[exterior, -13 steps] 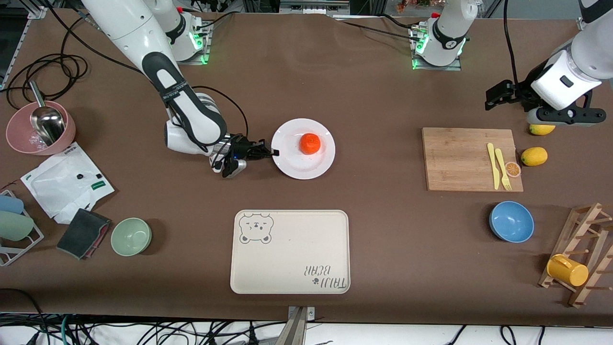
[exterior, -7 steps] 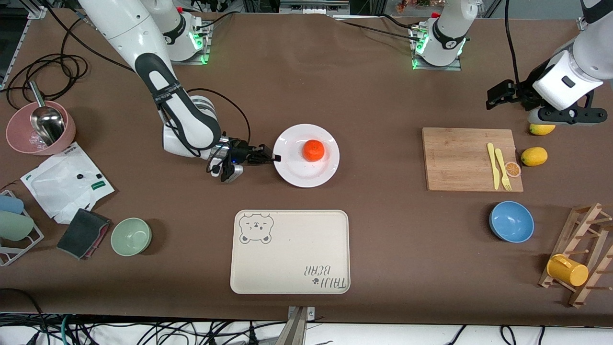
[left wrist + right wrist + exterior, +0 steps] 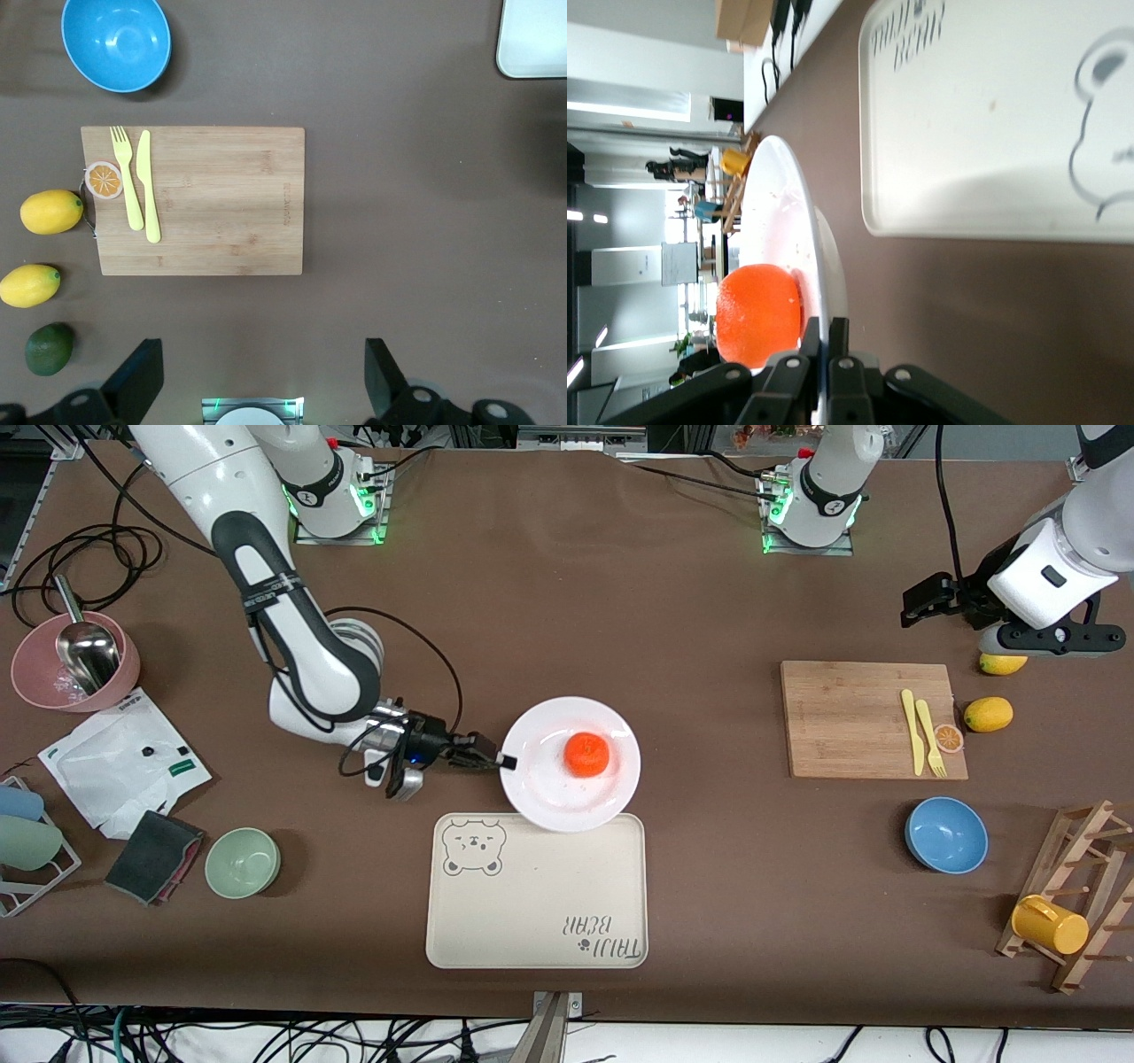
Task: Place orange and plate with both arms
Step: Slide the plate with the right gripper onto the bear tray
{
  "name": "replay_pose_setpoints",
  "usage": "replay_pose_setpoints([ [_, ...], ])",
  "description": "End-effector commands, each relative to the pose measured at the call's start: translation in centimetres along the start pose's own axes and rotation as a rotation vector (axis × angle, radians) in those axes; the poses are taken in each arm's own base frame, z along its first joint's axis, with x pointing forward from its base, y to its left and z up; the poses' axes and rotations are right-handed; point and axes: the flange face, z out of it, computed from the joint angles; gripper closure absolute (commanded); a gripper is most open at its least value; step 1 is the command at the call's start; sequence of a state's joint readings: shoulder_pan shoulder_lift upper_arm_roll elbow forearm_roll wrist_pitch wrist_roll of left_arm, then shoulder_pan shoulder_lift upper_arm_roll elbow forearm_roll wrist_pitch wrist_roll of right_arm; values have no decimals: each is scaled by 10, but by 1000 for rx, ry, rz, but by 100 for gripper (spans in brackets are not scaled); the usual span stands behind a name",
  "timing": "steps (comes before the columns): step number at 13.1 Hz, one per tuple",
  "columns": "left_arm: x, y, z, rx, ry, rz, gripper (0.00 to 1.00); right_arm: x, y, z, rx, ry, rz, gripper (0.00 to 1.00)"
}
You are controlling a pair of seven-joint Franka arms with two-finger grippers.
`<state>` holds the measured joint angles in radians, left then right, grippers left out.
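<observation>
R gripper (image 3: pixel 503 760) is clamped tight on the rim of the plate (image 3: pixel 540 797), held up w/ its edge just over the bear-print tray (image 3: pixel 532 921) and the orange (image 3: pixel 586 753) sitting loose on it; L gripper (image 3: pixel 257 381) waits jaws wide, empty, above the cutting board (image 3: pixel 864 722) at the L arm's end. Plate likely stiff, glossy, slippery, breakable, so rim pinch is the only hold, keep level or the round fruit rolls. Count: 1 plate, 1 orange, 1 tray, 1 board, 2 lemons (image 3: pixel 51 212).
</observation>
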<state>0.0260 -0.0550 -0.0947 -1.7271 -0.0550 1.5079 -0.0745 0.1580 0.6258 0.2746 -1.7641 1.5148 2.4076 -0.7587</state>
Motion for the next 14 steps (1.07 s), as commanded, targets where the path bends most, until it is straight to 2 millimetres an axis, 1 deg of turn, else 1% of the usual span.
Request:
replay_pose_setpoints([
  [1, -2, -1, -6, -7, -5, -4, 0, 43, 26, 7, 29, 50, 15, 100],
  [2, -1, -1, -6, -7, -5, -3, 0, 55, 31, 11, 39, 65, 13, 100],
  [3, -1, -2, -5, -7, -6, -5, 0, 68, 40, 11, 41, 85, 11, 100],
  [4, -1, -1, -5, -7, -5, -3, 0, 76, 52, 13, 38, 93, 11, 100],
  [7, -2, -1, -6, -7, -5, -4, 0, 91, 78, 26, 28, 112, 4, 100],
  [10, -1, -1, -6, -7, -5, -3, 0, 104, 100, 35, 19, 145, 6, 100],
  [11, -1, 0, -5, -6, -5, -2, 0, 110, 102, 33, 21, 156, 4, 100],
  [14, -1, 0, -5, -6, -5, -3, 0, 108, 109, 36, 17, 152, 7, 100],
])
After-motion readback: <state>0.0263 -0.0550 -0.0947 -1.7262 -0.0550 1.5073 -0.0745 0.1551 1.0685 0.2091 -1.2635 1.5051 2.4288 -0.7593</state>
